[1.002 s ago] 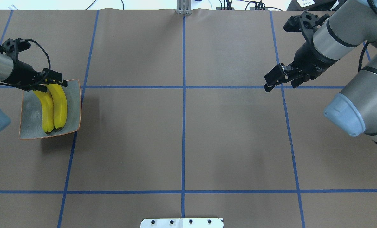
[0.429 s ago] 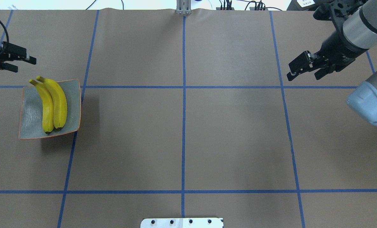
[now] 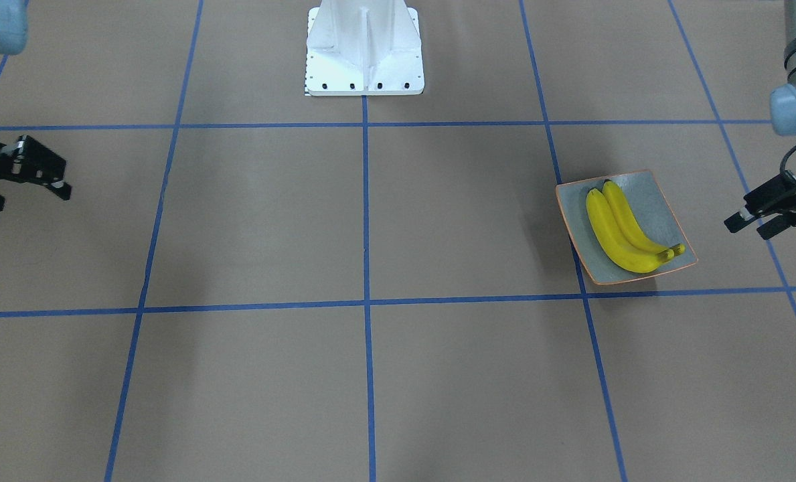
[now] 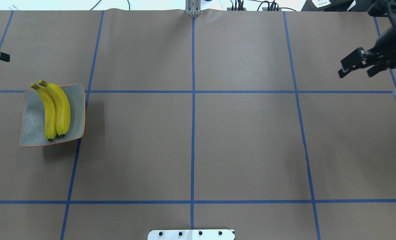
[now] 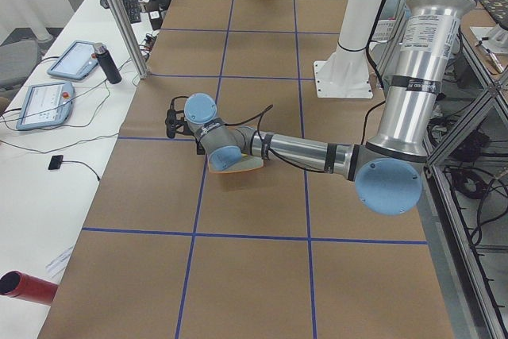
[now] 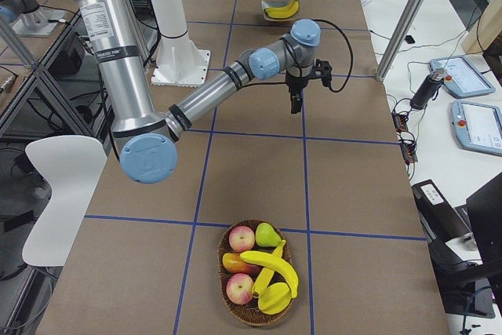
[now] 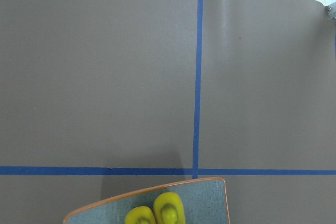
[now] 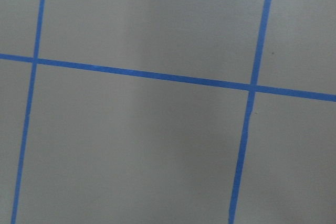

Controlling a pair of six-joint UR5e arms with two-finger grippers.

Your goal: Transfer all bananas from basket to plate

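**A:** Yellow on grey-blue: are those two bananas (image 4: pixel 56 111) lying on the plate (image 4: pixel 31 125)?

**B:** Yes. They lie side by side and touching, lengthwise across the plate. Seen from overhead, their stem ends poke just over its far rim.

**A:** And the left gripper (image 3: pixel 747 229)?

**B:** It is off the plate on the stem-end side, apart from it and touching nothing. Its fingers are spread with nothing between them. Its wrist camera catches only one side of the plate and two banana ends at the bottom edge.

**A:** What about the right gripper (image 4: pixel 355 75)?

**B:** That one is well apart from the plate, far across the table (image 4: pixel 244 143). Its fingers are parted too, and it holds nothing.

**A:** Where is the basket (image 6: pixel 249 322)?

**B:** It shows only in the side views, at the end of the table opposite the plate. More bananas (image 6: pixel 274 266) lie in it, on top of apples (image 6: pixel 241 238) and beside a pear (image 6: pixel 268 234). I cannot tell exactly how many bananas it holds.
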